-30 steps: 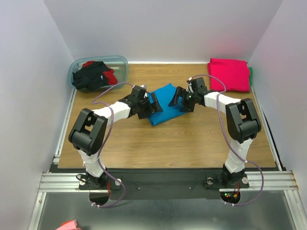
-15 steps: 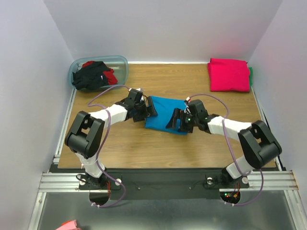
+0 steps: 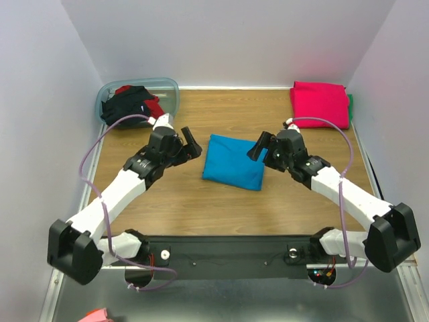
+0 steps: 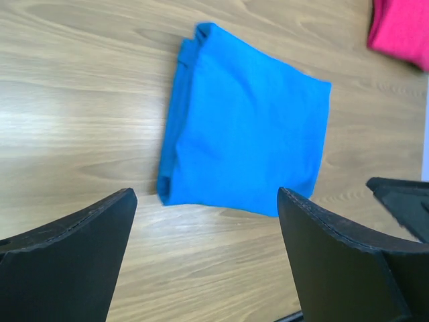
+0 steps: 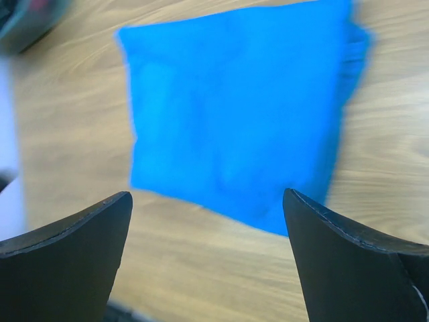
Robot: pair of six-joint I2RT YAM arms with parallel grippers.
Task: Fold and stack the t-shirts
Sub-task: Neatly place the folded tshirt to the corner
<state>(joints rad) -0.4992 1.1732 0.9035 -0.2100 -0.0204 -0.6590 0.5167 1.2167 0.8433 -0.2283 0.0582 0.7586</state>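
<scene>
Folded turquoise-blue cloth t-shirt (image 3: 233, 162), desk (image 3: 201, 201) centre. Left gripper (image 3: 190, 144), right gripper (image 3: 259, 146): wide open, empty. Risk: single-layer pickup undoes folds.

The blue shirt (image 3: 233, 162) is laid folded centrally, the pink shirt (image 3: 320, 104) folded far right; the black shirt (image 3: 125, 107) and red shirt (image 3: 154, 107) are heaped far left.

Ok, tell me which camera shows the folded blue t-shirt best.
The left wrist view: the blue t-shirt lies whole and sharp, with its layered folded edge visible. The top external view shows it whole but small. The right wrist view shows it large but blurred.
</scene>
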